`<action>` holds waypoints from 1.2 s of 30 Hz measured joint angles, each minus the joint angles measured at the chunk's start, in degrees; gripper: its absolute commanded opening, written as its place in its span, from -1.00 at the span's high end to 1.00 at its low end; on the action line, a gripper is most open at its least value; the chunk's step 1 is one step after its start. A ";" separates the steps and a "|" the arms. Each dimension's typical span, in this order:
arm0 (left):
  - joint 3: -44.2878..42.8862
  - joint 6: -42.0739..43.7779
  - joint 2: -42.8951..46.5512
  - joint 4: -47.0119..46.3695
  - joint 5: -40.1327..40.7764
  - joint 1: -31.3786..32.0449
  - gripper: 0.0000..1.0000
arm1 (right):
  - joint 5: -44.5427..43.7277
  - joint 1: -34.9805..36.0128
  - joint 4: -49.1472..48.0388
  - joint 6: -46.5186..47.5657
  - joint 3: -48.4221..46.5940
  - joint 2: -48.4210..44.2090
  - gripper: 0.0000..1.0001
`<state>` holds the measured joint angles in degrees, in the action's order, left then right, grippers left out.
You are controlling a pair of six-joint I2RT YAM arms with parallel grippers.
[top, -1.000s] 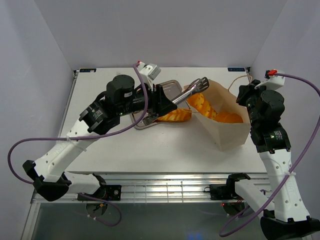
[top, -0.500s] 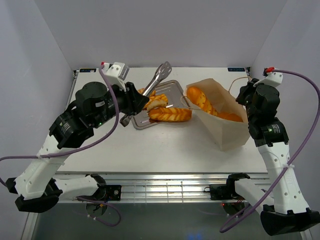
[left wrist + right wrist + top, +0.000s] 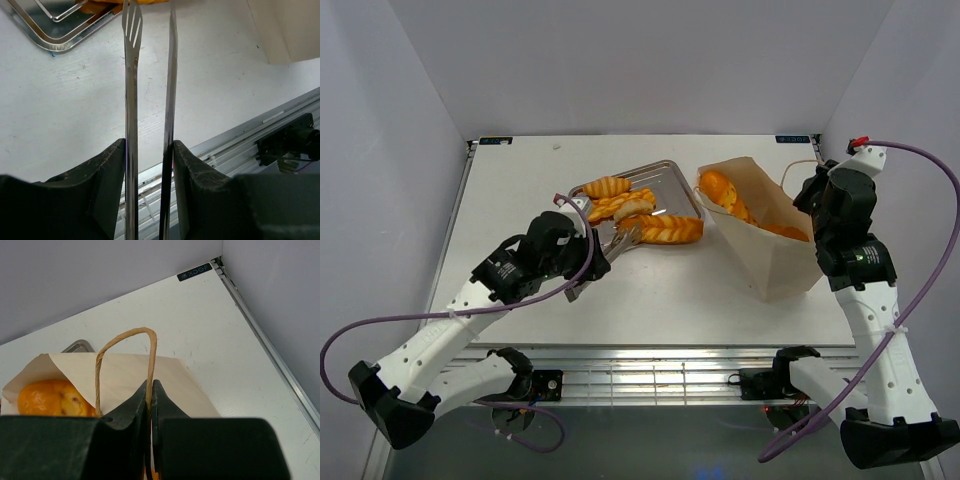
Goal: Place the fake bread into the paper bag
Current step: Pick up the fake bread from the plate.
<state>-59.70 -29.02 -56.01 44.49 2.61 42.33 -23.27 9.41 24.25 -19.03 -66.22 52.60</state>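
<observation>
Left pincer point(image 3: 149, 155) clamps tongs point(image 3: 131, 100); right pincer point(image 3: 150, 390) pinches handle point(image 3: 125, 336) of bag point(image 3: 775, 255). Risk: handle slips, bag topples, bread point(image 3: 718, 187) spills.

1. The white tabletop point(image 3: 520, 190) has light scuffs and small dark specks.
2. A silver metal tray point(image 3: 668, 185) lies on its middle-far part, turned at an angle to the edges. It has a raised rim and rounded corners.
3. Metal tongs point(image 3: 623, 238) point from the near left toward the tray. Their tips reach its near edge. In the left wrist view the two long blades run side by side with a narrow gap, and the left one is slotted at the tip.
4. A black label point(image 3: 796, 139) sits at the far right corner of the tabletop, and another point(image 3: 492, 141) at the far left corner.
5. Pale lilac walls point(image 3: 640, 60) close the left, far and right sides.
6. A ribbed metal rail point(image 3: 660, 375) runs along the near edge.
</observation>
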 measured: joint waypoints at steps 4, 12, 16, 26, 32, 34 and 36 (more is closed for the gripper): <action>6.19 -2.38 0.09 -4.85 -10.69 -9.44 -0.03 | 0.00 -0.02 0.09 0.09 0.00 -0.98 0.85; 16.90 -12.44 0.13 -21.55 -29.64 -16.96 -0.10 | 0.26 -0.07 0.09 0.13 0.00 -2.38 0.84; 22.80 -19.65 -2.47 -30.58 -35.08 -17.49 -0.16 | 0.90 -0.07 0.09 0.13 0.00 -2.36 0.85; 27.67 -35.39 -10.80 -52.46 -41.48 -17.49 -0.18 | 1.27 -0.07 0.09 0.13 0.00 -2.36 0.85; 27.93 -40.46 -15.15 -58.90 -42.66 -17.49 -0.20 | 1.36 -0.07 0.09 0.13 0.00 -2.36 0.85; 28.09 -41.75 -16.63 -60.26 -42.71 -17.49 -0.21 | 1.38 -0.07 0.09 0.13 0.00 -2.36 0.85; 28.28 -43.08 -17.97 -61.24 -42.69 -17.49 -0.21 | 1.42 -0.07 0.09 0.11 0.00 -2.36 0.85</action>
<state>-31.42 -72.10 -73.97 -16.75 -40.07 24.84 -21.85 9.34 24.34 -18.92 -66.22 50.24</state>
